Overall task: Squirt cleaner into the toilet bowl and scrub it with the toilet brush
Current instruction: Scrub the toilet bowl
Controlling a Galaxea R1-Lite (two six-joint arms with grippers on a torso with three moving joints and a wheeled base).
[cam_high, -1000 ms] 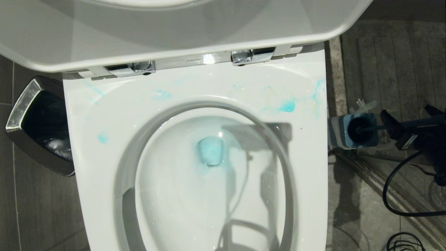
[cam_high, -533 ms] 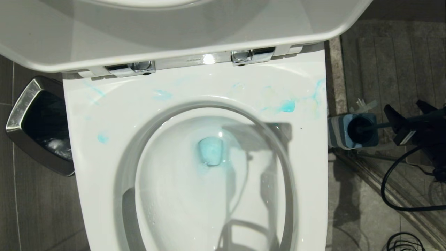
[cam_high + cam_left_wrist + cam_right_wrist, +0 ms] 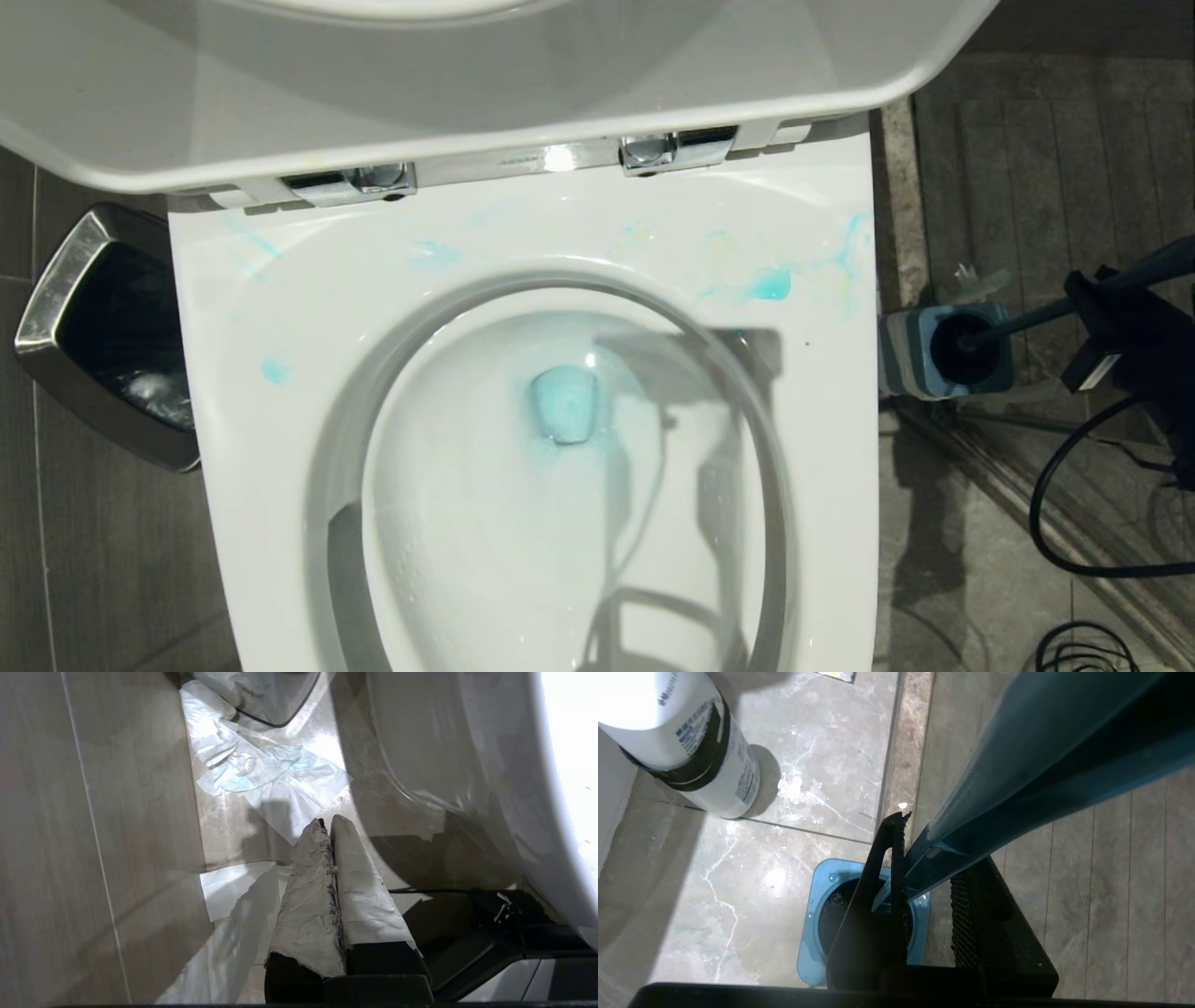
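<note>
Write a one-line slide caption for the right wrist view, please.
Right gripper jaws closed on the toilet brush handle, above its blue holder.

grey tiled floor carrying toilet bowl, chrome-rimmed bin, brush holder, white bottle, crumpled tissue sheets, black cable.

The left gripper, fingers pressed together, hangs over crumpled tissue, perhaps damp, beside the toilet bowl.

Right tool closed from wide open onto toilet brush handle; handle tilted up.
</note>
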